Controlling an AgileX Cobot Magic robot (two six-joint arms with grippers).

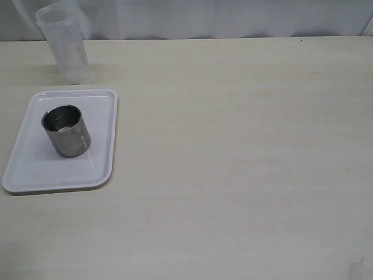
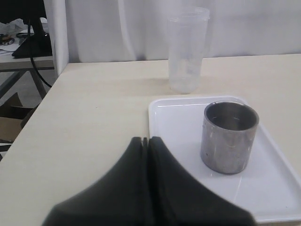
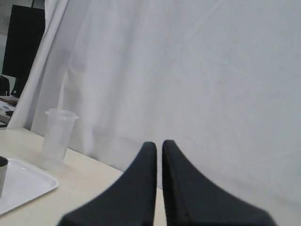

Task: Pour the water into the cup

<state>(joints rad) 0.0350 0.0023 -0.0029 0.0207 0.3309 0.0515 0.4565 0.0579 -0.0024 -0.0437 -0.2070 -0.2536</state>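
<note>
The translucent beaker stands upright on the worktop just beyond the tray bearing the cup, ahead of the left pincer, pressed together and empty; the right pincer, narrowed to a slit, looks farther off; left arm judged nearer.

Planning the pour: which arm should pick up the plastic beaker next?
Left, probably. The left gripper faces the beaker and the cup on the tray at close range. The right gripper points mostly at the curtain, with the beaker farther off.
</note>
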